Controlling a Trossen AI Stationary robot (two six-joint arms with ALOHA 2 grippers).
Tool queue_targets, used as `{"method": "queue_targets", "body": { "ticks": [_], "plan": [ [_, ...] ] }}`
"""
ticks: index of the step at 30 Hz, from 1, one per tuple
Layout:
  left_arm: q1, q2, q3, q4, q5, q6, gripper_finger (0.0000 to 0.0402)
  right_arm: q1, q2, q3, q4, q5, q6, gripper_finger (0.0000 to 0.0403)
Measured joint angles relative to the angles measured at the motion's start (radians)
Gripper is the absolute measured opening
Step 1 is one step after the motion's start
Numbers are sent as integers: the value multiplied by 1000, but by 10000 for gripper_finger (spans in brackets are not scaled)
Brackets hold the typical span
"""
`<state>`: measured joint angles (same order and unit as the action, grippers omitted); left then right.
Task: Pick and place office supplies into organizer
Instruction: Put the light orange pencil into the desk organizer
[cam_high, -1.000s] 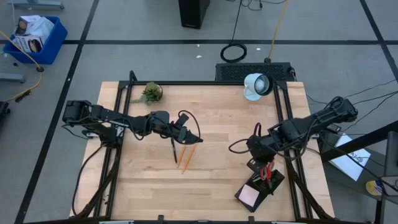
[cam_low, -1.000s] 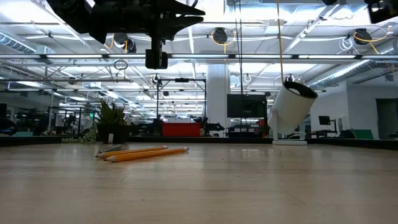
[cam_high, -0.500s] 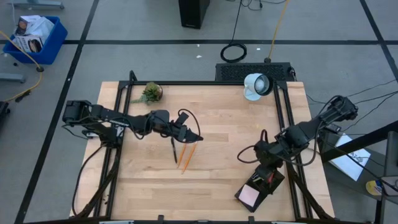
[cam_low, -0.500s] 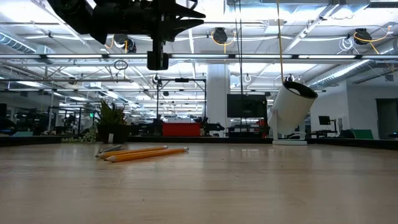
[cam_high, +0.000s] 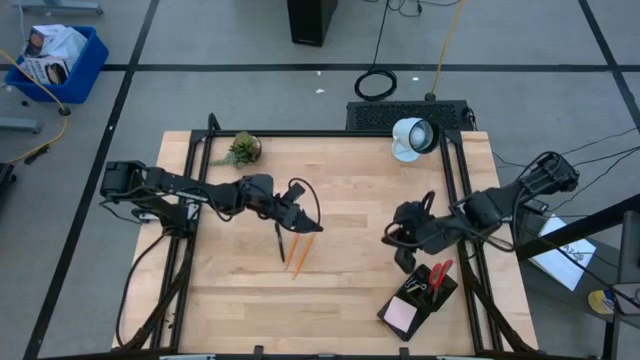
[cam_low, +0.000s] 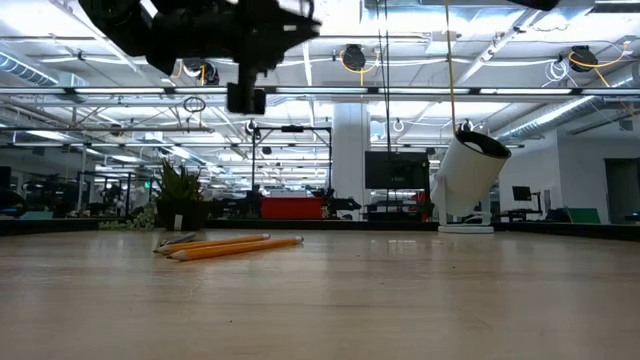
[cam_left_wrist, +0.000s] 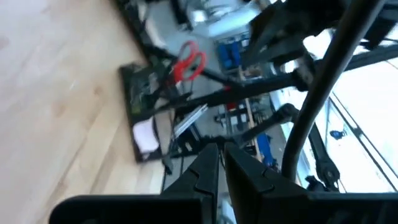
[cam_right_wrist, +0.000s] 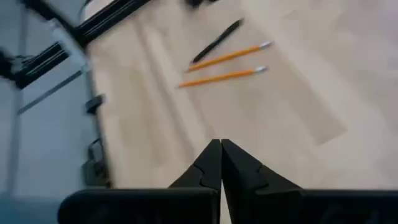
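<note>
My right gripper (cam_high: 393, 238) hangs closed and empty beside the organizer (cam_high: 418, 298) holding scissors (cam_high: 436, 274) and pad (cam_high: 400, 315), my left gripper (cam_high: 305, 226), nearly closed and empty, above the pencils (cam_high: 301, 250) and pen (cam_high: 280, 243).

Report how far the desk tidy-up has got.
Done: red scissors and pink sticky pad sit in the organizer. In hand: nothing; left gripper and right gripper, jaws shut, hold nothing. Left: two pencils and a black pen on the table.
</note>
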<state>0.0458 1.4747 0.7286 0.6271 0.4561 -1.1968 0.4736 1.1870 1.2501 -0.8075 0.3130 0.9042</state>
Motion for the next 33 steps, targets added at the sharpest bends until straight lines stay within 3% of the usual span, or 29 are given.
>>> {"method": "queue_targets", "body": {
  "ticks": [8, 18, 25, 33],
  "plan": [
    [-68, -1, 0, -327, 31, -130, 39, -23, 0, -64, 46, 189, -24, 10],
    [-288, 0, 1, -460, -258, -184, 123, -29, -9, -333, 387, 233, -44, 31],
    [-372, 29, -1, -635, -490, -232, 143, -45, -100, -420, 510, 209, -338, 26],
    [-372, 45, -1, -499, -669, -401, 143, -56, -271, -426, 622, 186, -561, 22]
  ]
}}
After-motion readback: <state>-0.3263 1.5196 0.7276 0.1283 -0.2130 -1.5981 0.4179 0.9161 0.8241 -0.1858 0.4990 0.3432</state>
